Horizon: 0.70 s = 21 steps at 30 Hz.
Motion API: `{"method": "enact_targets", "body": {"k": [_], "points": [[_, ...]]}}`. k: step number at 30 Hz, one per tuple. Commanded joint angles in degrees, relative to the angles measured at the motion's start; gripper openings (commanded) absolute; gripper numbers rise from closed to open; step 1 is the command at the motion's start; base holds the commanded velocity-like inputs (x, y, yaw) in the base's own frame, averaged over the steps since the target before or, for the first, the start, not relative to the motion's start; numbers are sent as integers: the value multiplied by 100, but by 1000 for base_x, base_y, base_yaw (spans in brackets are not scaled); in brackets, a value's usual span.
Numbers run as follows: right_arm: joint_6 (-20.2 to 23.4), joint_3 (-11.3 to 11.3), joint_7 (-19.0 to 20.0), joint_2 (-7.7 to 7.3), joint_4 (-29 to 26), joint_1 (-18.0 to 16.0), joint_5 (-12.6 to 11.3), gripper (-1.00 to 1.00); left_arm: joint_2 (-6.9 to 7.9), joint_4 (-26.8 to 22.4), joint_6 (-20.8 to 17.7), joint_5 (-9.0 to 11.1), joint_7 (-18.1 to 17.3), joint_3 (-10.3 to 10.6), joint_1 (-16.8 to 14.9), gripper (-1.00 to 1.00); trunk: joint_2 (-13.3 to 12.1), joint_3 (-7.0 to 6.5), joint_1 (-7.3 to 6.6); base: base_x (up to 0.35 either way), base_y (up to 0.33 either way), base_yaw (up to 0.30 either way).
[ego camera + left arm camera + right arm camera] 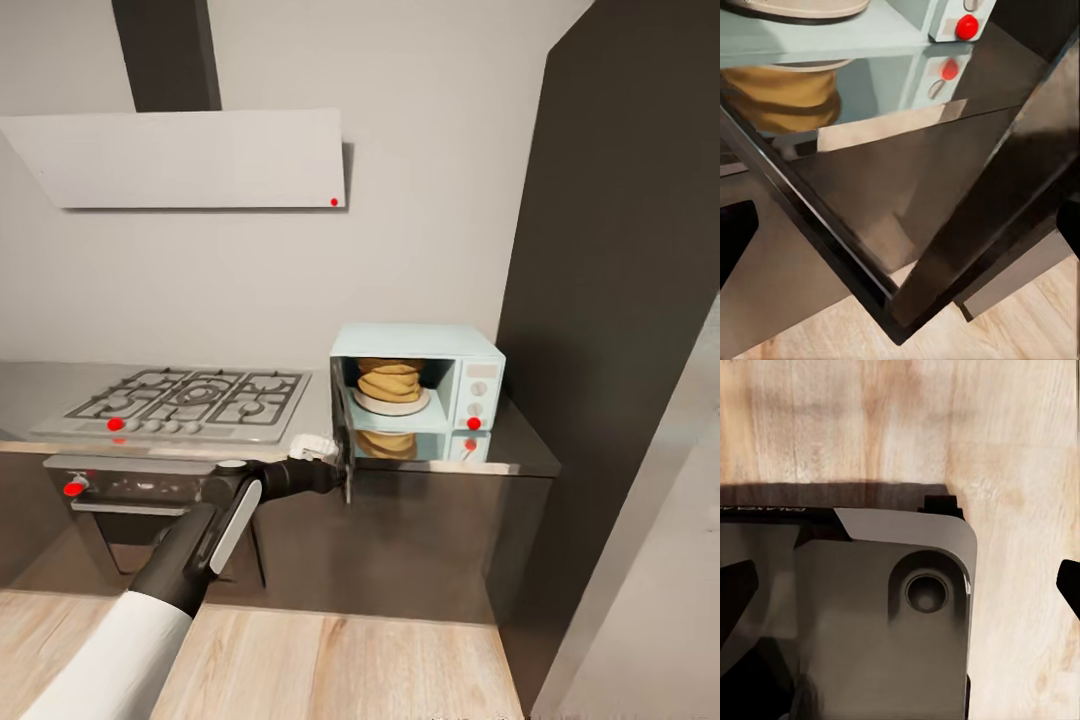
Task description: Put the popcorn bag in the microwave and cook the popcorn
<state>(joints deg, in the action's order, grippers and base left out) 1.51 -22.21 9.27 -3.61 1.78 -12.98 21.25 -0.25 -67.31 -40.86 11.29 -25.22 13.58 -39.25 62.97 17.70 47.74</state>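
One popcorn bag (pixel 390 381) sits inside the microwave (pixel 418 378), upright on the round beige turntable (pixel 391 403), and from my head camera I see only its tan crumpled side; its mouth is cut off by the top of the cavity, so I cannot make out any popcorn. A mirror image of the bag shows on the glossy countertop (pixel 520 450) just below the microwave, and my left wrist camera catches that same reflection (pixel 784 97) beside the red dot (pixel 967 26) of the control panel. The microwave door (pixel 345 440) stands swung out toward me, seen nearly edge-on as a thin dark strip; in the left wrist view its dark glass (pixel 907 195) runs across the frame at a slant. My left gripper (pixel 318 452) reaches up to that door's edge, its black fingers seemingly against it, but whether they are spread or pinched I cannot tell from here. To the left of the microwave lies the steel gas hob (pixel 185 398) with the black oven (pixel 130 490) below and a white extractor hood (pixel 180 158) above. My right wrist camera looks down at a grey robot base panel (pixel 862 615) over the wood floor (pixel 1020 450); of the right gripper I see only dark finger tips (pixel 1069 585) at the frame edges, well apart.
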Motion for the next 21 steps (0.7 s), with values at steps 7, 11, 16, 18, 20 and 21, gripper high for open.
{"method": "enact_targets", "body": {"k": [7, 11, 16, 18, 20, 21], "points": [[-1, -47, 13, -64, 11, -7, 46, 100, -4, -10, -36, 31, -1, -5, -3, 100, 5, 7, 0, 0, 0, -226], [-3, -47, 13, -77, 13, -4, 46, 100, 20, -6, -36, 23, 6, -11, -3, 100, 5, 7, 0, 0, 0, -226], [-10, -47, 13, -79, 9, -5, 46, 100, 66, -2, -42, 22, 8, -28, -3, 100, 5, 7, 0, 0, 0, -172], [-10, -47, 13, -79, 9, -4, 47, 100, 74, -2, -44, 22, 8, -30, -3, 100, 5, 7, 0, 0, 0, -31], [-10, -47, 13, -79, 8, -5, 49, 100, 76, -2, -44, 22, 8, -31, -3, 100, 5, 7, 0, 0, 0, -10], [-10, -47, 13, -79, 7, -4, 48, 100, 77, -2, -44, 19, 8, -31, -3, 100, 5, 7, 0, 0, 0, -4]]}}
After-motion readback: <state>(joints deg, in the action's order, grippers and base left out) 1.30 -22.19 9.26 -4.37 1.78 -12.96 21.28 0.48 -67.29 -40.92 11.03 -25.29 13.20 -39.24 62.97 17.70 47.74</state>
